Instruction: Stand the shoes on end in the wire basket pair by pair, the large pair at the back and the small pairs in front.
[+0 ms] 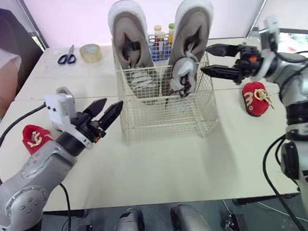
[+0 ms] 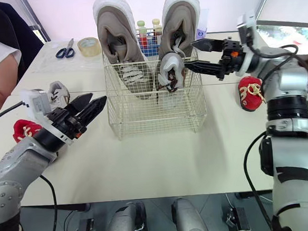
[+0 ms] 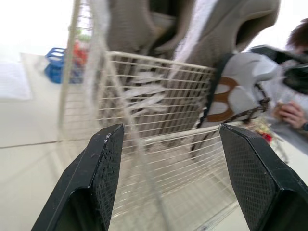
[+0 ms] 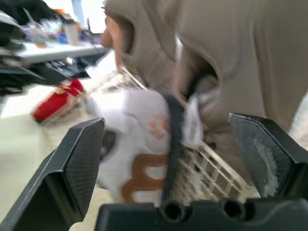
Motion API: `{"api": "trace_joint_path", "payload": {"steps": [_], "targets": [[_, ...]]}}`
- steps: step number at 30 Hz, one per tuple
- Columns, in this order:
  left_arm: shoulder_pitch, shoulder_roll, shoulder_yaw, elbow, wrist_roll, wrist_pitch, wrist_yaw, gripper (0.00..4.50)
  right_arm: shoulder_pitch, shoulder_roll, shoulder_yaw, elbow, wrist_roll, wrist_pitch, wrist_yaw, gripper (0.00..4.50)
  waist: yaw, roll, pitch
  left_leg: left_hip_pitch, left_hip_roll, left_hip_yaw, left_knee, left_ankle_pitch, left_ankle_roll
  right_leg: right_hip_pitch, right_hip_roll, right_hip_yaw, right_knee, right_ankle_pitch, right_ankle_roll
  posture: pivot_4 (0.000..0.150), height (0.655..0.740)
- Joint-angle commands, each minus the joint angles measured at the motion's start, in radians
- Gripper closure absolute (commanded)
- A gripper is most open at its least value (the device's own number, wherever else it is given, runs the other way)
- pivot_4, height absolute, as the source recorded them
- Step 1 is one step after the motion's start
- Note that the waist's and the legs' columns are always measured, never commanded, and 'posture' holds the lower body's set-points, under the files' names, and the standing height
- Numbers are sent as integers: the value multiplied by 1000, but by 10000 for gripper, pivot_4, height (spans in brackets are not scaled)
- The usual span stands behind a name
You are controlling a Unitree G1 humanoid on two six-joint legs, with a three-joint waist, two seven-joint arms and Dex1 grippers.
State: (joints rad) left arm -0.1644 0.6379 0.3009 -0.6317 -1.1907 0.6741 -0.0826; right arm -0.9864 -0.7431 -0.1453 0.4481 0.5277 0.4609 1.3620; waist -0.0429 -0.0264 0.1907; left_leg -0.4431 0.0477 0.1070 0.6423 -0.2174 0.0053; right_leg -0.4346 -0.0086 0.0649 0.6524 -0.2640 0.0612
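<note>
1. Wire basket [image 1: 167, 120]: a pale metal grid, rectangular and open-topped. It stands mid-table on the white table [image 1: 163, 167].
2. Large pair: the left large shoe [image 1: 130, 38] and right large shoe [image 1: 191, 31] are taupe fabric with thick white soles. Both stand on end along the back of the basket, toes down and heels up, rising well above the rim.
3. Small white shoe [image 1: 182, 75]: smooth upper, brown mark on the side, dark laces. It is inside the basket in front of the right large shoe, tilted, its top at rim level.
4. Two small red fabric shoes with pale laces lie outside the basket. The left red shoe [image 1: 35, 137] is near the left arm; the right red shoe [image 1: 255, 98] is beside the right arm.
5. Right gripper [image 1: 204, 59]: black tapered fingers with cross-hatched pads, spread wide, gripping nothing. The tips are at the basket's right rim, pointing at the small white shoe. The wrist view is blurred, so contact cannot be confirmed.
6. Left gripper [image 1: 113, 102]: fingers apart and empty, just beside the basket's left wall.
7. At the far edge are blue-handled scissors [image 1: 67, 57], a tape roll [image 1: 90, 52] and bottles [image 1: 161, 35] behind the basket.
</note>
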Motion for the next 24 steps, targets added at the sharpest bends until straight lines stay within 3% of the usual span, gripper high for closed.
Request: {"api": "trace_joint_path", "payload": {"steps": [1, 3, 6, 10, 14, 18, 24], "targets": [[-1, 41, 80, 31, -12, -1, -27, 12941, 59, -55, -69, -211, 110, 152, -27, 420, 0, 0, 0, 0, 0, 0, 0, 0, 0, 0, -1, -2, 0, 0, 0, 1500, 7400], [-26, 67, 139, 87, -23, -2, -13, 10418, 74, -73, -106, -271, 158, 205, -51, 91, -1, 0, 0, 0, 0, 0, -1, 0, 0, 0, -6, -9, -1, 0, 0, 1500, 7400], [-73, 122, 202, 180, -2, 14, 16, 151, 75, -95, -138, -343, 224, 275, -66, 0, -1, 0, 0, 0, 1, 1, -1, 0, 0, -1, -12, -18, -1, 1, -2, 1500, 7400], [-162, 322, 193, 432, 188, 113, 64, 151, 75, -123, -86, -545, 329, 444, -109, 0, -3, 0, 0, 0, 1, 1, -1, 0, 0, -3, -17, -26, 0, 1, -3, 1500, 7400], [-240, 438, 82, 635, 319, 194, -27, 151, 146, -154, 26, -716, 311, 446, -74, 0, -2, 0, -1, 1, 1, 4, -7, 0, 0, -6, -22, -30, -3, 2, -4, 1500, 7400], [-395, 457, -59, 875, 475, 219, -128, 151, 195, -153, 101, -724, 224, 356, -71, 0, 7, 0, -1, -2, -1, 6, -10, 0, -1, -9, -37, -51, -5, 2, -4, 1500, 7400], [-619, 394, -193, 1232, 694, 105, -269, 151, 240, -151, 137, -731, 182, 312, -80, 0, 8, -1, -1, -4, -2, 6, -11, 0, -1, -10, -43, -57, -6, 2, -4, 1500, 7400]]}}
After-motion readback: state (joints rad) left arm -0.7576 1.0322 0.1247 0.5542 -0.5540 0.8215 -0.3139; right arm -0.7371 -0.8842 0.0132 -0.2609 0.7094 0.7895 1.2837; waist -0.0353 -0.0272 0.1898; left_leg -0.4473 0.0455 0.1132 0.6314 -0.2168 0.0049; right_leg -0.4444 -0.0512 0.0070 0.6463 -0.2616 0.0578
